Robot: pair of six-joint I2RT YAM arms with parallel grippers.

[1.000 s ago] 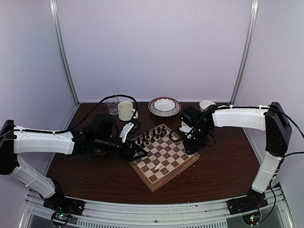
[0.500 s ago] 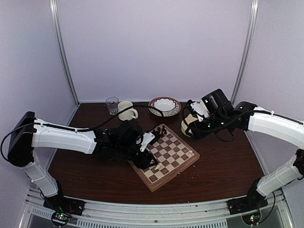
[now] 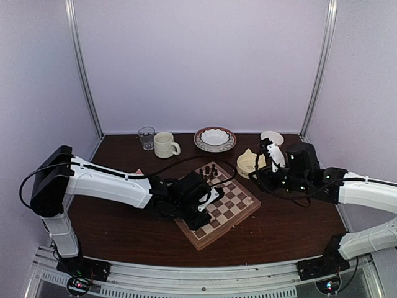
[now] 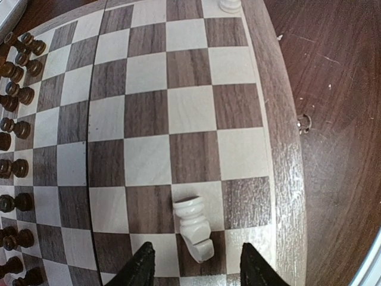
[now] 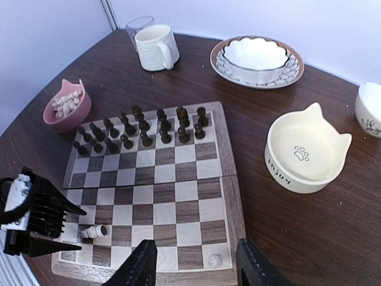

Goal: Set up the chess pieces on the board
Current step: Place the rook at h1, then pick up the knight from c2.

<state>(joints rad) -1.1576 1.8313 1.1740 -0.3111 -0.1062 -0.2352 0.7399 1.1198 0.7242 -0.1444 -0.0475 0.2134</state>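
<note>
Left gripper [image 4: 196, 255] was moved onto the board's [image 4: 281, 119] near-left edge, open astride a fallen piece [image 4: 193, 226]; right gripper [image 5: 195, 250] open, empty. Pinched off-centre, the piece may be rolled away.

We can read one word. Small dark letters that look like "ENJOY" run along the side of the cream bowl with cat ears [image 5: 297, 179], on the right of the right wrist view. A little paw print [image 5: 300, 153] is drawn inside it.

Pale lilac walls [image 3: 198, 62] (dark wooden tabletop [image 3: 118, 231])
</note>
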